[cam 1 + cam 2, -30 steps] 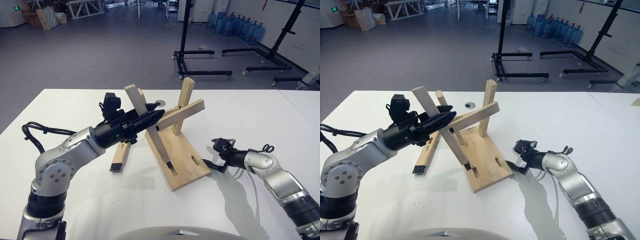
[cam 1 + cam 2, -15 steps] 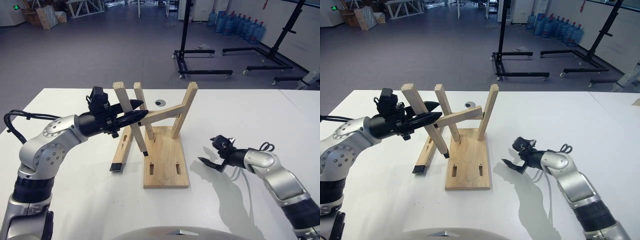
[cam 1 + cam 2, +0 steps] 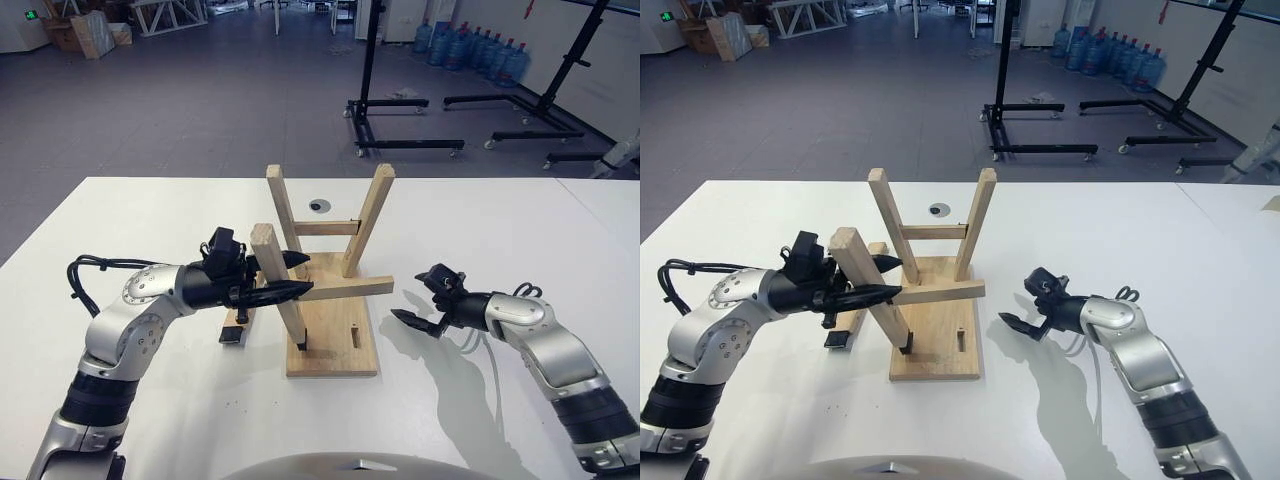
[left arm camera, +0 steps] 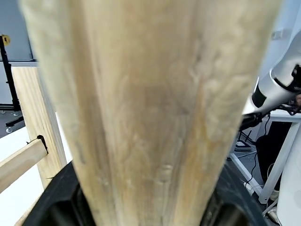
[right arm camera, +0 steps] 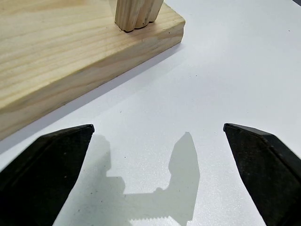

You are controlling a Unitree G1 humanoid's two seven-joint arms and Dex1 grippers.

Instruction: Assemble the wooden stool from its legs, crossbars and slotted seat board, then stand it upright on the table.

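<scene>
Pale wooden slotted seat board [image 3: 335,360] lies flat on the white table [image 3: 520,225]; far leg pair with crossbar [image 3: 368,215] stands slotted; left gripper [image 3: 288,290] clamps the third pale leg [image 3: 268,250], foot at a near slot; right gripper [image 3: 415,302] hovers beside, fingers wide; loose fourth leg [image 3: 852,322] and flipping upright remain.

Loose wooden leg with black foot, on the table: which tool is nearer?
Left. Left tool, holding another leg, is beside the loose leg; right tool lies to the right of the wooden seat board.

No readable text or numbers anywhere.
</scene>
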